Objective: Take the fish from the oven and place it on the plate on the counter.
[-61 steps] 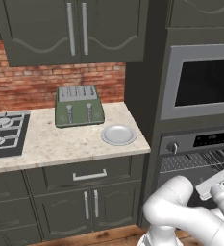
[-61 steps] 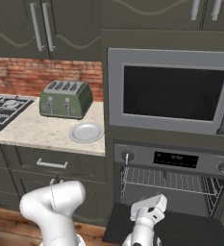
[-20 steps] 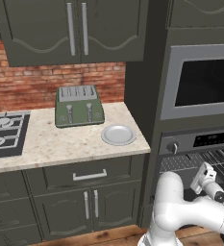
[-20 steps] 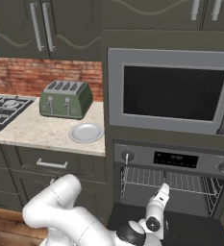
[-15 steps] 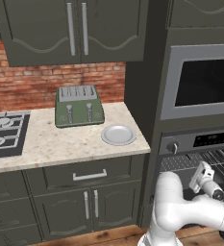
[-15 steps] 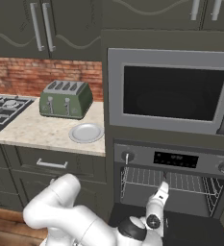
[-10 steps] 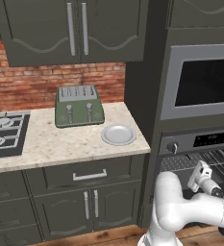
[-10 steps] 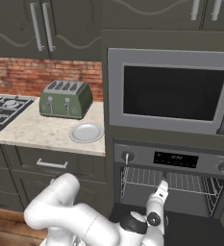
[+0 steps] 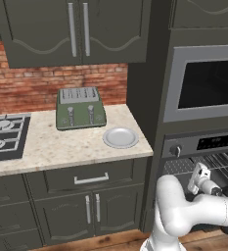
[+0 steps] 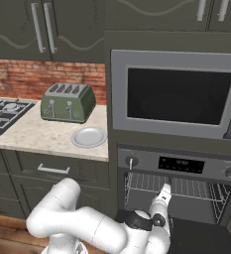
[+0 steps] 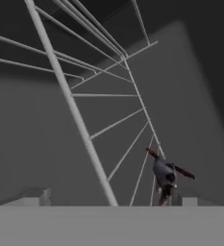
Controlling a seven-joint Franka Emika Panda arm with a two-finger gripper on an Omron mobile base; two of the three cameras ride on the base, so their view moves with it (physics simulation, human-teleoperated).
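Brick backsplash, dark cabinets and a beige speckled counter (image 9: 61,147) make up the kitchen we are working in, with the oven (image 10: 179,166) standing open to the right of the counter's end. Our pincer (image 10: 164,193) is poised at the mouth of the cavity, level with the wire rack (image 10: 179,187), its jaws spread as wide as they go and holding nothing.

From the hand view, the fish (image 11: 165,175) lies ahead of the pincer on the rack (image 11: 108,125), a small grey body with reddish fins, deep toward the back of the oven and well apart from our fingertips. It sits off to one side of our line of approach, not centred between the jaws.

To do this reach well, we judge that we should first shift sideways until the fish falls midway between the fingers, then advance straight along the rack, staying just above the wires so the tips do not snag. We should turn the wrist so the jaws close across the narrow body, not along its length.

The plate (image 9: 120,138) waits well behind and to the left of the pincer, near the green toaster (image 9: 80,108).
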